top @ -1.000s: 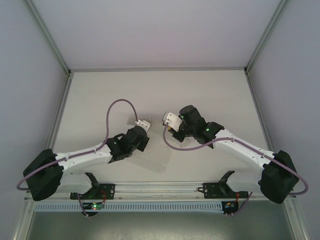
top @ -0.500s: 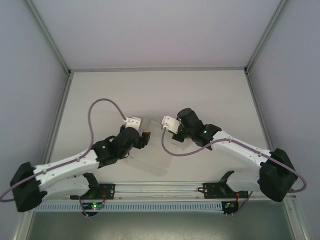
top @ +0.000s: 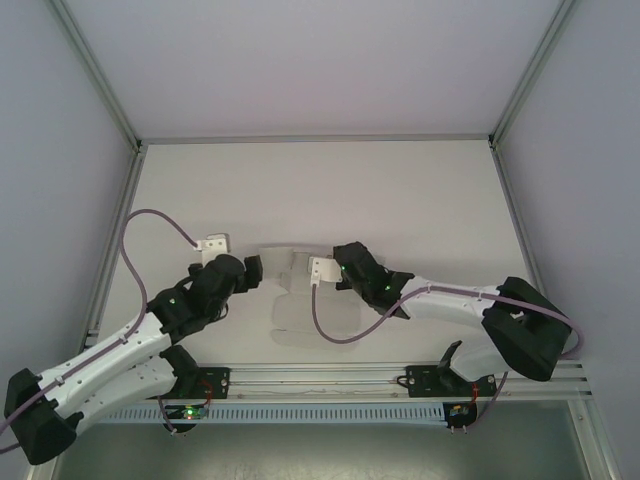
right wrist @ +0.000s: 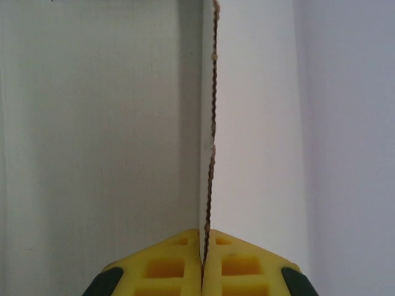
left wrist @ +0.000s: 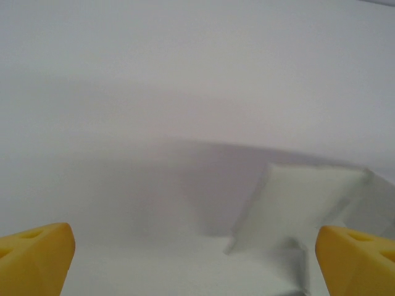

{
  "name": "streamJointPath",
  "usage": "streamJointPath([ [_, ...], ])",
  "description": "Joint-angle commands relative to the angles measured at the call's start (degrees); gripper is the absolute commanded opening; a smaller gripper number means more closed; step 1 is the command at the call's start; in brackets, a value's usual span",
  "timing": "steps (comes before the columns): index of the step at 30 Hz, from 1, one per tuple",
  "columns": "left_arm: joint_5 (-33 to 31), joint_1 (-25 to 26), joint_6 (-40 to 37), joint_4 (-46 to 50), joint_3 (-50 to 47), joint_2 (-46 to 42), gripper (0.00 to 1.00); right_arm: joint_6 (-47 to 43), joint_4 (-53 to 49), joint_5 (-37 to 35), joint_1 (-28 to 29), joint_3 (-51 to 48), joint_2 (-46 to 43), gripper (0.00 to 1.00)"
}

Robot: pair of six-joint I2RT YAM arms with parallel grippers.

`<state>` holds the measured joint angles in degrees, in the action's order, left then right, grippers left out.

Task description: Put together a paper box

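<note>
right jaws clamp tight on an edge of the paper box (top: 297, 318), left jaws gape wide near it.

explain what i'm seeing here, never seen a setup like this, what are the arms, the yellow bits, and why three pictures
These are two robot arms bolted at the near edge of a white table. The wide picture comes from a fixed camera above and behind them. The other two come from small cameras on each wrist, looking along the yellow fingers. Each arm ends in a two-finger gripper. On the table lies the paper box, thin white card not yet folded into shape. The right gripper is shut on an edge of the card, seen end-on. The left gripper is open and empty, facing a raised flap of the card.
</note>
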<state>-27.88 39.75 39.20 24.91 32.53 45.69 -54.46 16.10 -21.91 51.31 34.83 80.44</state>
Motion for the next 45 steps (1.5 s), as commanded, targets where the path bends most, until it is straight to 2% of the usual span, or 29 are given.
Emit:
streamJointPath([
  [1, 3.83, -6.14, 3.07, -0.18, -1.63, 0.78, 1.00, -7.15, 14.62, -7.05, 1.40, -2.74, -0.24, 0.00],
  [6, 8.20, -12.54, 1.96, -5.04, -2.38, 3.84, 1.00, -12.60, 25.89, -10.54, 2.22, -5.75, -0.26, 0.00],
  [9, 10.69, -15.09, 1.39, -6.96, -1.96, 5.44, 1.00, -13.91, 23.81, -10.60, 2.70, -5.39, -0.21, 0.00],
  [13, 12.06, -17.61, 1.44, -8.13, -1.33, 7.41, 1.00, -18.16, 31.95, -15.73, 4.09, -5.94, 3.42, 0.00],
  [16, 14.15, -18.22, 0.97, -10.03, -1.67, 8.51, 1.00, -21.52, 34.26, -19.56, 4.90, -5.55, 6.35, 0.00],
  [27, 15.84, -19.39, 0.26, -11.35, -2.65, 9.99, 0.99, -19.55, 38.59, -22.72, 8.54, -9.04, 14.10, 0.00],
  [32, 15.73, -20.83, -0.51, -11.30, -2.36, 9.75, 1.00, -15.91, 36.56, -21.73, 8.27, -9.36, 16.51, 0.00],
  [37, 17.28, -23.38, -1.26, -13.13, -0.75, 12.31, 1.00, -10.37, 28.47, -15.62, 4.77, -7.07, 14.39, 0.00],
  [40, 17.20, -24.13, -1.21, -14.69, 1.22, 16.31, 1.00, -8.74, 24.43, -12.10, 3.52, -6.38, 13.41, 0.00],
  [45, 18.77, -25.16, -1.27, -15.89, 6.35, 25.58, 1.00, -9.18, 26.11, -12.10, 1.92, -6.11, 16.00, 0.00],
])
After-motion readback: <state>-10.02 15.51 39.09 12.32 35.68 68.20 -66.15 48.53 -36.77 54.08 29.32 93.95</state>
